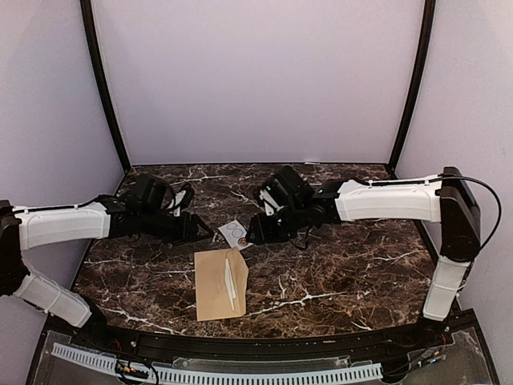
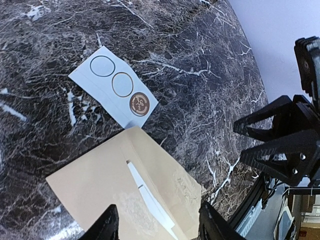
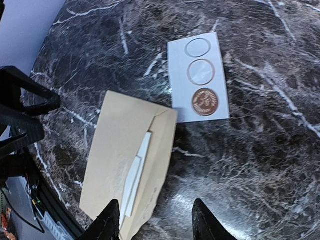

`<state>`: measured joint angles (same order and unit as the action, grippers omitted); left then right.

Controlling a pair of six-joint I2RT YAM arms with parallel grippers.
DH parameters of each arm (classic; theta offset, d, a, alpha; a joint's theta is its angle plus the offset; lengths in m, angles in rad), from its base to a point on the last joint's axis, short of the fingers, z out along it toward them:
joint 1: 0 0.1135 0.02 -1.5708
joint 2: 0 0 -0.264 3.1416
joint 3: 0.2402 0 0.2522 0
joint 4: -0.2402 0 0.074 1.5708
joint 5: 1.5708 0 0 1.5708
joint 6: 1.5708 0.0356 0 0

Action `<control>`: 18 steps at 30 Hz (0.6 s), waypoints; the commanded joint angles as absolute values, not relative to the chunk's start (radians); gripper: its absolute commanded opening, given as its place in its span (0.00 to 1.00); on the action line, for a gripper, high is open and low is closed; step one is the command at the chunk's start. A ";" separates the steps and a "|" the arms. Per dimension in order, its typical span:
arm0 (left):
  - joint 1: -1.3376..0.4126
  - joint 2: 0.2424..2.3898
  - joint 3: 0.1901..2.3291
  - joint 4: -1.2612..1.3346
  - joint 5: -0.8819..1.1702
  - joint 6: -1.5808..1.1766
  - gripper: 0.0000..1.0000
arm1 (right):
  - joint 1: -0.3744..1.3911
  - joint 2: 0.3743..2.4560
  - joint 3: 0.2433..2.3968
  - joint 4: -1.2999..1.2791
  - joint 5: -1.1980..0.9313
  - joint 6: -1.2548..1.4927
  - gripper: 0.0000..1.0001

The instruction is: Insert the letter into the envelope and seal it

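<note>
The tan envelope (image 1: pixel 218 285) lies flat on the marble table near the front edge, with a thin white strip (image 1: pixel 230 281) along its flap. The letter does not show as a separate sheet. My left gripper (image 1: pixel 198 228) hovers above the envelope's far left, open and empty. In the left wrist view the envelope (image 2: pixel 95 185) lies below the left gripper (image 2: pixel 160 227). My right gripper (image 1: pixel 255 233) hangs above the envelope's far right, also open with nothing in it. In the right wrist view the right gripper (image 3: pixel 156 222) straddles the right edge of the envelope (image 3: pixel 117 145).
A small white sticker card (image 1: pixel 235 233) with circles and one copper seal (image 3: pixel 204 101) lies just beyond the envelope, between the two grippers. Purple walls enclose the table (image 1: pixel 345 265) on three sides. A black rail runs along the near edge.
</note>
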<state>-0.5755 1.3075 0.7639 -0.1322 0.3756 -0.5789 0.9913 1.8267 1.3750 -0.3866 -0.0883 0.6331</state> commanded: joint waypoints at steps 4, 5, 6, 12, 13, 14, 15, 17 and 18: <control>-0.568 1.526 0.870 -0.031 0.471 -0.581 0.53 | 0.879 1.906 1.372 -0.247 -0.138 0.558 0.48; -0.568 1.555 0.863 0.025 0.481 -0.614 0.54 | 0.865 1.918 1.375 -0.225 -0.155 0.556 0.49; -0.568 1.568 0.855 0.076 0.484 -0.631 0.54 | 0.852 1.933 1.379 -0.204 -0.173 0.551 0.50; -0.565 1.636 0.817 0.196 0.422 -0.706 0.54 | 0.796 2.034 1.445 -0.139 -0.240 0.515 0.52; -0.562 1.640 0.812 0.206 0.416 -0.716 0.54 | 0.788 2.051 1.460 -0.136 -0.250 0.509 0.52; -0.558 1.651 0.800 0.228 0.407 -0.722 0.54 | 0.782 2.070 1.473 -0.133 -0.258 0.503 0.52; -0.551 1.657 0.794 0.238 0.403 -0.735 0.54 | 0.775 2.084 1.485 -0.130 -0.264 0.499 0.52; -0.538 1.677 0.774 0.278 0.401 -0.757 0.54 | 0.768 2.114 1.505 -0.127 -0.282 0.490 0.52; -0.535 1.689 0.764 0.301 0.399 -0.769 0.54 | 0.766 2.126 1.515 -0.124 -0.288 0.488 0.52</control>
<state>-0.5579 1.6592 0.8074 0.1936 0.4248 -0.7116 0.7815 2.0892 1.4593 -0.1814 -0.2375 0.5228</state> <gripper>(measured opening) 0.538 0.520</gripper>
